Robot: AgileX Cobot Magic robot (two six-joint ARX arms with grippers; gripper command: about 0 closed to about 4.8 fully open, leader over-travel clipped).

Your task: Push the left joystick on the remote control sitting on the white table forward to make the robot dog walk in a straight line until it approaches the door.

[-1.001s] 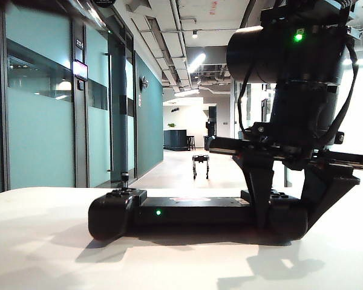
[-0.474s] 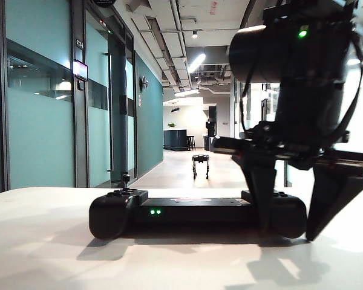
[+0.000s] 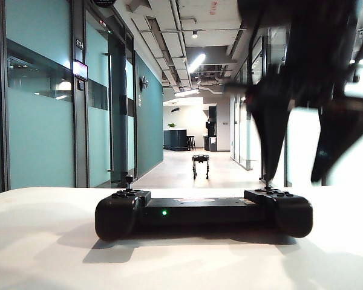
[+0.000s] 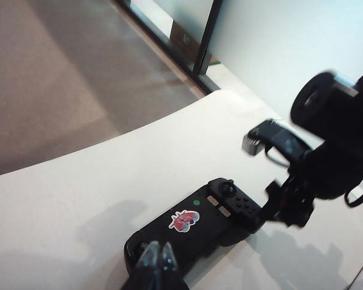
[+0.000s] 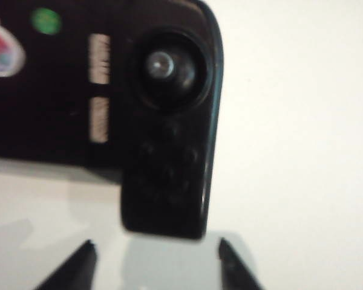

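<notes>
The right claw (image 5: 154, 260) hangs spread apart above the remote control (image 3: 202, 211)'s right end; the left claw (image 4: 158, 261), fingers together, is high above the table.

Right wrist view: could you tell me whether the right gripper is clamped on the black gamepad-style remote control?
No, the right gripper hangs open, its fingertips clear of the black gamepad-style remote control.

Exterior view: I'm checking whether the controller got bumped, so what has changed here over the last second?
The right claw, which straddled the remote control's right handle, has let go and lifted clear, open above it. The remote control shifted slightly to the right on the white table. The left joystick stands untouched, and the robot dog has stayed in the corridor.
</notes>
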